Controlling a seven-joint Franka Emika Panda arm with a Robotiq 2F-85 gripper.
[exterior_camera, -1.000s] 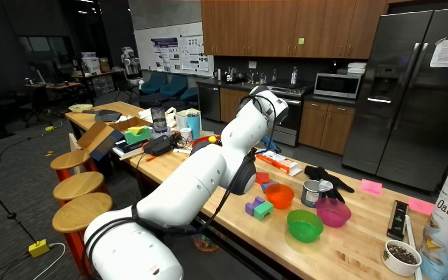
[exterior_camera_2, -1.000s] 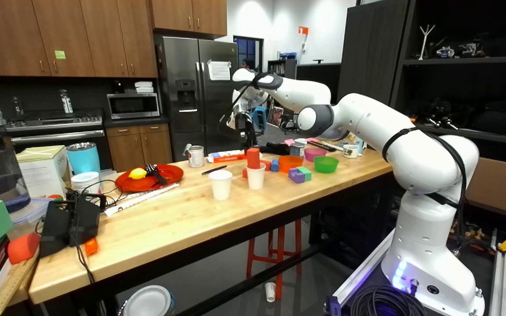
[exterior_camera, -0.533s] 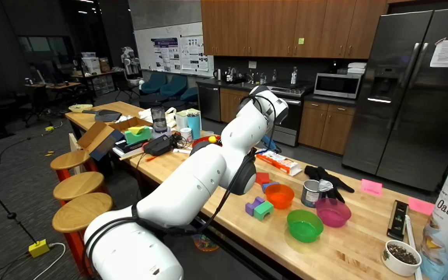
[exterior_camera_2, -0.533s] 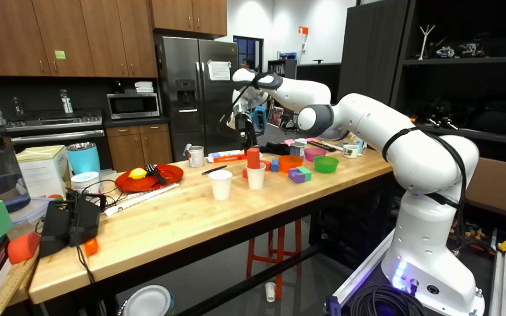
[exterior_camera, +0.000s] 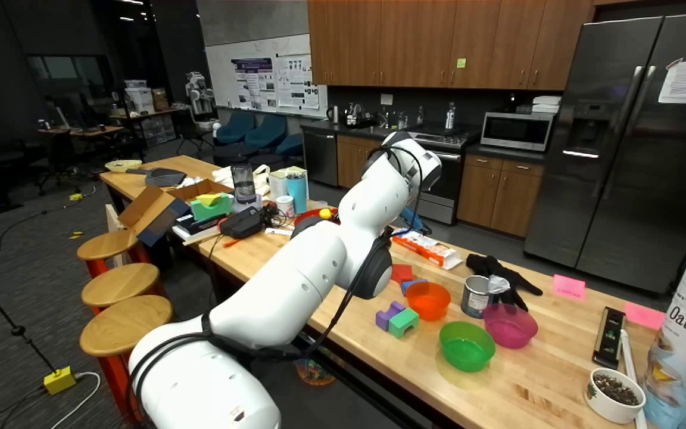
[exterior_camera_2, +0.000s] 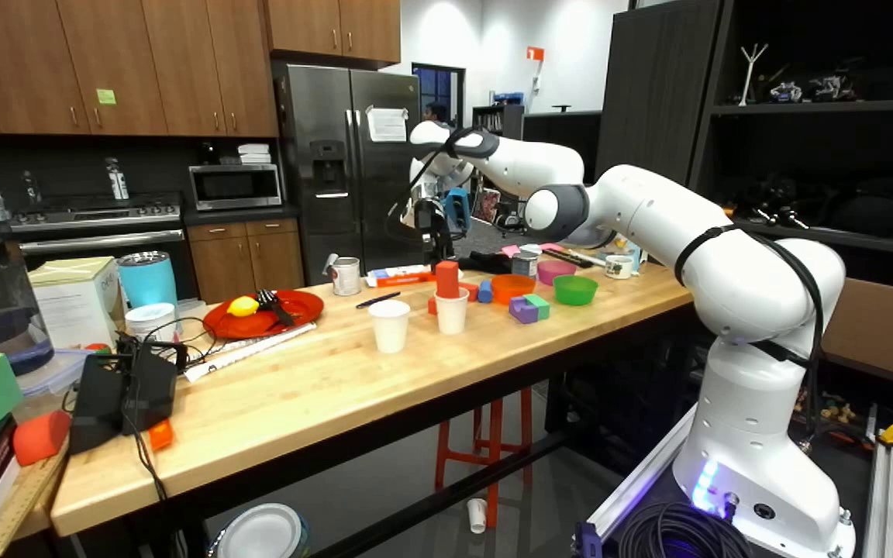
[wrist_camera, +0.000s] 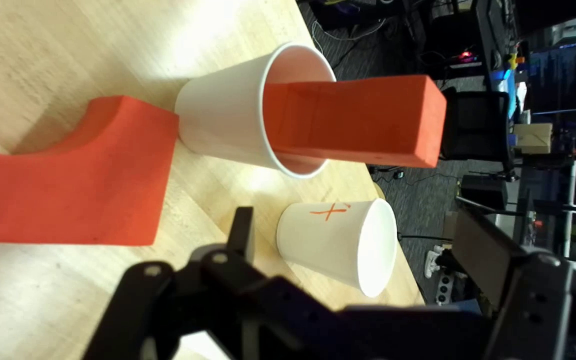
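Note:
My gripper (wrist_camera: 355, 232) is open and empty, its two dark fingers wide apart in the wrist view. In an exterior view the gripper (exterior_camera_2: 439, 244) hangs low over the table, behind a red block. A white paper cup with an orange mark (wrist_camera: 323, 237) shows between the fingers, apart from them; it also stands in an exterior view (exterior_camera_2: 390, 325). A second white cup (wrist_camera: 220, 110) holds an upright red block (wrist_camera: 353, 120) that sticks out of its top. A red arched block (wrist_camera: 118, 190) lies right beside that cup's base. The arm hides the gripper and cups in an exterior view.
An orange bowl (exterior_camera: 428, 300), green bowl (exterior_camera: 467, 347) and pink bowl (exterior_camera: 511, 326) stand near purple (exterior_camera: 390, 316) and green (exterior_camera: 403, 322) blocks. A red plate (exterior_camera_2: 305, 306) holds a lemon (exterior_camera_2: 243, 306). A can (exterior_camera_2: 346, 277) and pen (exterior_camera_2: 378, 300) lie nearby.

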